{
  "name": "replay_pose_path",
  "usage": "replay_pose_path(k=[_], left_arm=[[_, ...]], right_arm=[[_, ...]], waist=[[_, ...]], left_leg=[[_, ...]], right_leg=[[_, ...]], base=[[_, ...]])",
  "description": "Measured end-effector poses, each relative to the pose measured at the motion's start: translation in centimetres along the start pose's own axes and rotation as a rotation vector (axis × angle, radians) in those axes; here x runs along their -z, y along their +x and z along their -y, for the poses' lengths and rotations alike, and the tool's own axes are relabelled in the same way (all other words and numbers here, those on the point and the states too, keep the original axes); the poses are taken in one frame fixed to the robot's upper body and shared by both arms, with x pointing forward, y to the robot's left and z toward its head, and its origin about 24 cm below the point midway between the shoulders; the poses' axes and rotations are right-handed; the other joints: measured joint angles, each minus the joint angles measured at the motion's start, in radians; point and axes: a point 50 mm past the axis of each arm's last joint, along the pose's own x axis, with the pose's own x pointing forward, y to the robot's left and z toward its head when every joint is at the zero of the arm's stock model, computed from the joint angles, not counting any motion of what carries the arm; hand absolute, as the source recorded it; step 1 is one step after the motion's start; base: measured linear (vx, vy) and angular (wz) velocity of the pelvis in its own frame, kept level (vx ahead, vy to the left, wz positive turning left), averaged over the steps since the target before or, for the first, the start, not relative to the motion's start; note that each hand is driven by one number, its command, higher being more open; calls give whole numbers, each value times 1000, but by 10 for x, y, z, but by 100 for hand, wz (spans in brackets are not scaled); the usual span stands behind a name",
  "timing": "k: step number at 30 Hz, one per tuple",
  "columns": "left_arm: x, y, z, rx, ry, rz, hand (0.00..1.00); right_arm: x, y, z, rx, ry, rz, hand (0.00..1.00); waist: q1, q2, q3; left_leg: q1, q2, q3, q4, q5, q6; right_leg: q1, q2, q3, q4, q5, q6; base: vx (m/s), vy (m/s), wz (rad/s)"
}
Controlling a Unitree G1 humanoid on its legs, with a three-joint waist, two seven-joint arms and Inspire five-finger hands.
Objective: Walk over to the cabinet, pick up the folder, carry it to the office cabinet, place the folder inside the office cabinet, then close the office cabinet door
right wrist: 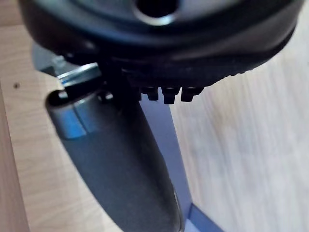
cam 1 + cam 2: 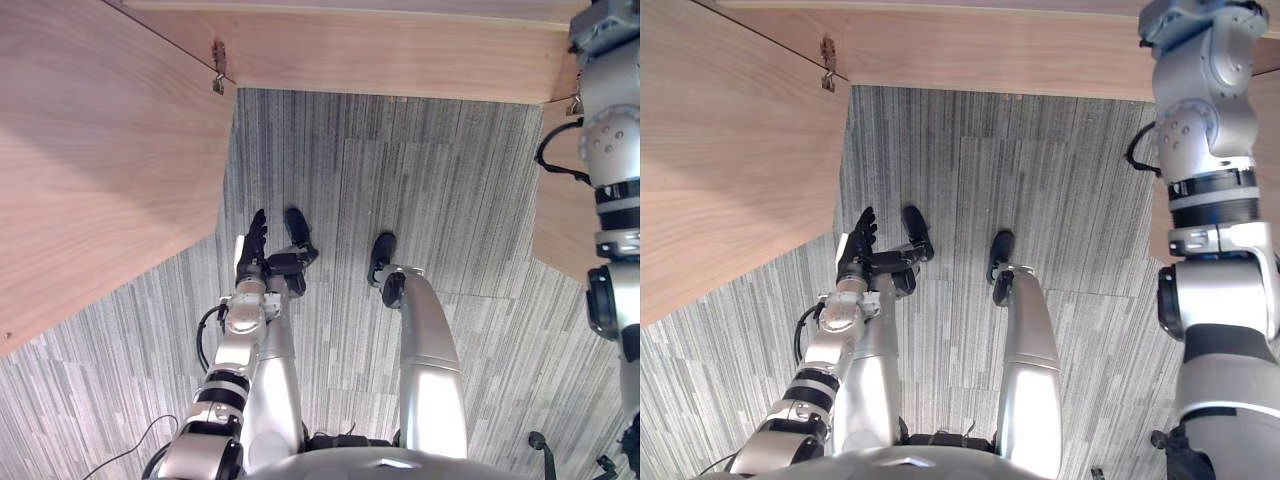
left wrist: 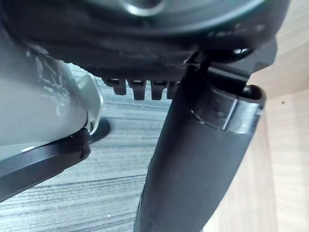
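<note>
My left hand [image 2: 256, 250] hangs low over the carpet with straight fingers and holds nothing; its thumb [image 3: 193, 159] sticks out in the left wrist view. My right arm [image 2: 1210, 200] is raised at the right, beside the wooden cabinet [image 2: 400, 60]. In the right wrist view my right hand [image 1: 120, 159] is close to light wood, thumb straight and fingers uncurled. A narrow blue-grey strip [image 1: 166, 130] runs beside the thumb; I cannot tell whether it is the folder. The metal piece at the thumb's base is the hand's own thumb joint.
A wide wooden cabinet door [image 2: 90, 170] stands open at the left, hinged [image 2: 218, 68] at its top corner. Another wood panel [image 2: 560, 200] stands at the right by the raised arm. Grey striped carpet [image 2: 420, 190] lies below, between them.
</note>
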Motion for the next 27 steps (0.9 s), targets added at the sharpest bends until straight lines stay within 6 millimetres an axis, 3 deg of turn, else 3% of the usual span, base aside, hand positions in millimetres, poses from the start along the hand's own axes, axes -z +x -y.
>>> replay_pose_path(k=[7, 18, 27], left_arm=[[1, 0, -1, 9, 30, 0, 100], [4, -2, -9, 23, 94, 5, 100], [9, -5, -18, 37, 139, -6, 100]], right_arm=[[22, -19, 12, -128, -342, -113, 100], [26, -44, 6, -409, -770, -122, 100], [44, -71, -2, -610, -807, -202, 100]], waist=[[0, 0, 0], [4, -5, -3], [7, -56, -45]], left_leg=[[4, 4, 6, 2, -4, 2], [1, 9, 7, 12, -18, 4], [-1, 15, 10, 15, -28, 3]], right_leg=[[2, 3, 3, -1, 0, 0], [3, 6, 3, -8, -2, 4], [3, 11, 4, -12, -4, 7]], base=[[4, 4, 0], [23, 22, -1], [45, 24, -2]])
